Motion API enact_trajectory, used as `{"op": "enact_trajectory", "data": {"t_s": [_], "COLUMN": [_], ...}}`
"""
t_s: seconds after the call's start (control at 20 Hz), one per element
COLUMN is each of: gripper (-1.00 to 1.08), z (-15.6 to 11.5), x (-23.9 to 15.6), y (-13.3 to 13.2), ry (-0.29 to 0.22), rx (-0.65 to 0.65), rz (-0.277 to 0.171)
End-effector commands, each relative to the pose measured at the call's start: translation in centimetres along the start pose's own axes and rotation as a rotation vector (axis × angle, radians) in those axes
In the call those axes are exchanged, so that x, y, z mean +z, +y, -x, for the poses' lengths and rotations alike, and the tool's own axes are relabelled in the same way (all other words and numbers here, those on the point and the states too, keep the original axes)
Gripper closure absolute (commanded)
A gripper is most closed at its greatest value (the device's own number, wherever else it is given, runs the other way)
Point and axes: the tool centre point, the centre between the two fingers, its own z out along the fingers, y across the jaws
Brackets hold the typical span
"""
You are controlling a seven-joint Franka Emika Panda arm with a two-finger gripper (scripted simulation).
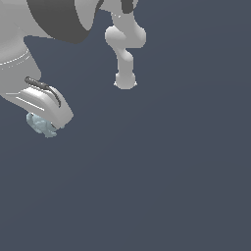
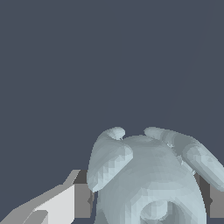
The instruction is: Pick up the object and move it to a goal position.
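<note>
At the exterior view's left, the gripper (image 1: 50, 128) is closed on the object (image 1: 41, 124), whose pale knobbed body sits between the grey pads (image 2: 82, 200) in the wrist view, so carrying it smoothly without jolts probably serves best.

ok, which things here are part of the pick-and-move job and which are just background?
Job:
- object, pale blue-grey, lumpy, sitting between the fingers
- gripper, fingers either side of it

Not job:
- arm base behind
- bare dark floor
- no goal marker visible
</note>
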Motion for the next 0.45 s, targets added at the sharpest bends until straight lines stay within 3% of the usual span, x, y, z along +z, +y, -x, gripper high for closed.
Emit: {"op": "enact_trajectory", "data": {"t_s": [0.0,0.4], "gripper": [1.08,1.08], "z": [-0.27,-0.61], "x": [-0.45,-0.87], "y": [0.24,0.51], "ry": [0.0,0.0], "rx": [-0.001,0.0], "rz": [0.0,0.0]}}
